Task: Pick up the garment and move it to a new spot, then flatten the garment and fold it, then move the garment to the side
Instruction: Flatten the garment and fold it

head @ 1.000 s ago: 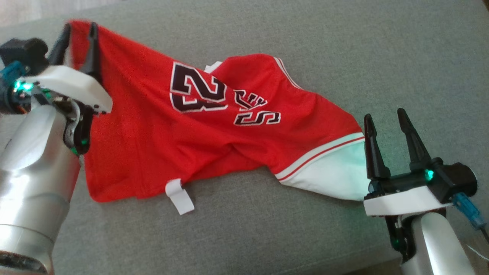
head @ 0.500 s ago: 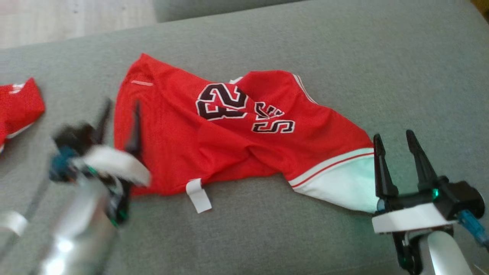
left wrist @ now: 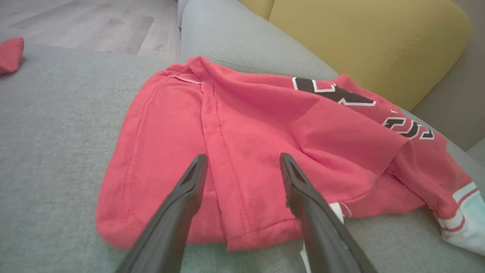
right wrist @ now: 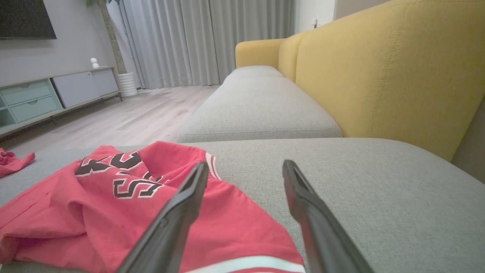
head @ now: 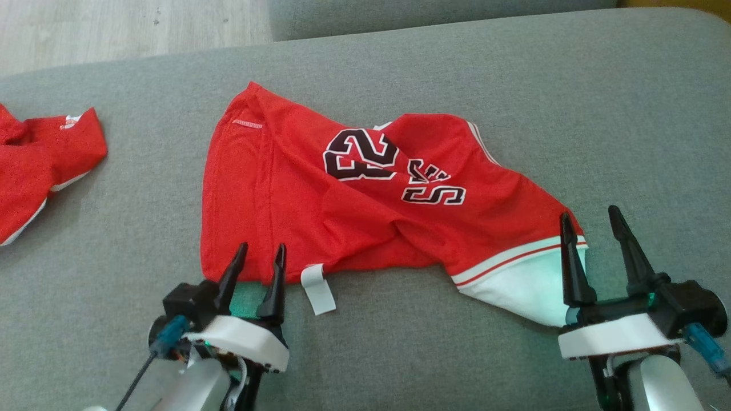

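Note:
A red garment [head: 320,200] with a black "23" and a white-striped hem lies crumpled on the grey sofa cushion [head: 434,68]. It also appears in the left wrist view [left wrist: 246,136] and the right wrist view [right wrist: 113,204]. My left gripper [head: 261,251] stands open at the garment's near left edge, holding nothing; in its wrist view the fingers [left wrist: 182,201] straddle a seam of the cloth. Open too, my right gripper [head: 591,220] hovers by the white hem at the garment's right end.
A second red garment [head: 40,165] lies at the cushion's far left. A white label [head: 318,288] sticks out from the near edge. Wooden floor [head: 131,25] lies beyond the cushion. A yellow backrest [right wrist: 379,76] rises on the right.
My left gripper let go of the garment's far corner, opened, and drew back to the near edge. The cloth still lies creased. The camera view shifted, bringing the second garment into sight.

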Controlling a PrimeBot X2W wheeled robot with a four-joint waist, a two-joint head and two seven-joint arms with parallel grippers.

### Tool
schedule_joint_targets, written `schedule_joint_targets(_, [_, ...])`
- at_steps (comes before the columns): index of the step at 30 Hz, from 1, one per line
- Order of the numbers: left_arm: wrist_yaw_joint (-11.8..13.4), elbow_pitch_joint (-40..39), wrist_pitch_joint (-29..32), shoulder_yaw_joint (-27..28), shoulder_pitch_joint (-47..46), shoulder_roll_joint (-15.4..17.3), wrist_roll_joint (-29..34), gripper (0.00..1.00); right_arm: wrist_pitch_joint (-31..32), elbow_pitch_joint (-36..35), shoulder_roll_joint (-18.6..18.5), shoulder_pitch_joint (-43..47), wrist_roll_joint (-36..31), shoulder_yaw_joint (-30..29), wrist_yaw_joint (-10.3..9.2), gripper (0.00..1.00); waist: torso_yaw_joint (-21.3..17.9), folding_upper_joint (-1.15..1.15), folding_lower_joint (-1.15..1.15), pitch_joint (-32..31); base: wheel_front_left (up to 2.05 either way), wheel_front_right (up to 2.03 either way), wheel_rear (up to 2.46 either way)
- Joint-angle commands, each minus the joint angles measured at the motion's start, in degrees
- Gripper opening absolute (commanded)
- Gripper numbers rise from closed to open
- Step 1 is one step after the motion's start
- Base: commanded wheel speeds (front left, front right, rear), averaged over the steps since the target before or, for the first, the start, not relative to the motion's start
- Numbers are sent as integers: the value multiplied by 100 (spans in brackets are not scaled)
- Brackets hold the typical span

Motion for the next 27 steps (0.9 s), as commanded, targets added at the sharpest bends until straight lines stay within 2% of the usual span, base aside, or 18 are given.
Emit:
schedule_joint_targets(1, [21, -86, -66, 135, -161, 21, 32, 100, -62, -179, -32, -44, -44, 137, -5, 100, -5, 0, 0, 12, 0, 0, 0])
schedule_joint_targets(9, [-76, 442, 123, 77, -181, -75, -127, 100, -62, -193, -32, -94, -55, 174, -5, 100, -104, 0, 0, 129, 0, 0, 0])
schedule_joint_targets(17, [-158, 630, 88, 35, -222, -170, -174, 100, -62, -184, -32, -109, -37, 135, -5, 100, -166, 0, 0, 182, 0, 0, 0])
schedule_joint_targets(20, [-170, 613, 67, 15, -198, -191, -171, 71, -62, -175, -32, -105, -37, 118, -5, 100, -177, 0, 0, 171, 0, 0, 0])
schedule_joint_targets(26, [-159, 463, 33, -85, -126, -180, -71, 61, -62, -161, -32, -98, -32, 82, -5, 100, -157, 0, 0, 144, 0, 0, 0])
schedule_joint_targets(27, [-154, 434, 30, -107, -121, -173, -46, 55, -62, -159, -32, -99, -29, 80, -5, 100, -152, 0, 0, 141, 0, 0, 0])
